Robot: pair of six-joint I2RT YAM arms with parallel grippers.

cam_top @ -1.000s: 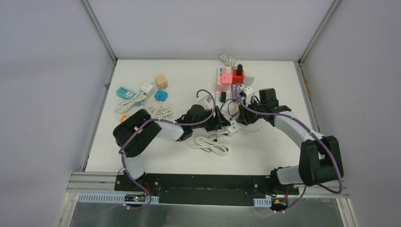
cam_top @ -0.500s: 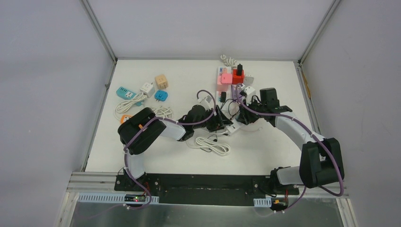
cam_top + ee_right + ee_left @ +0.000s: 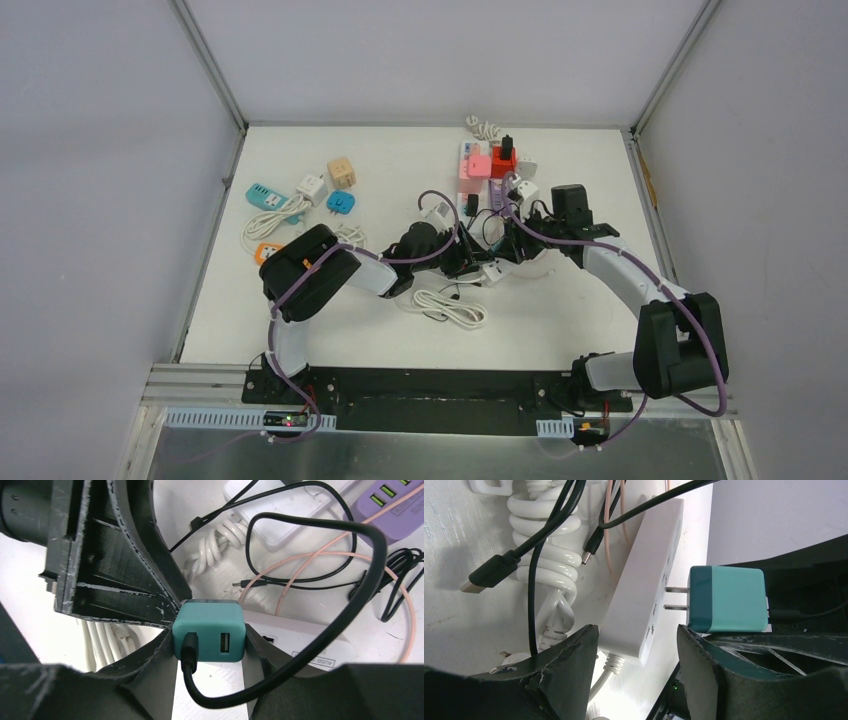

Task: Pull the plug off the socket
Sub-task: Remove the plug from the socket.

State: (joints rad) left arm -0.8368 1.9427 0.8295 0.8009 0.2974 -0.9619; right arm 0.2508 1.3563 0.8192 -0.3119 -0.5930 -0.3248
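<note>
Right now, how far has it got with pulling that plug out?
Mostly done: the teal plug is drawn back from the white power strip, its metal pins bared. In hand: the right gripper clamps the plug while the left gripper straddles the strip. Left: lifting the pins fully clear.

1. Teal charger plug [image 3: 726, 599]: boxy, two-tone, with a darker band at the prong end. Two flat metal prongs almost fully bare, set square to the socket face, tips right at the slots; cannot tell whether still inside. Two USB ports on the rear face, one taken by a black cable [image 3: 189, 652].
2. White power strip [image 3: 644, 580]: long, slim, rounded corners, slots along the face turned toward the plug. Thick white cord leaving one short end.
</note>
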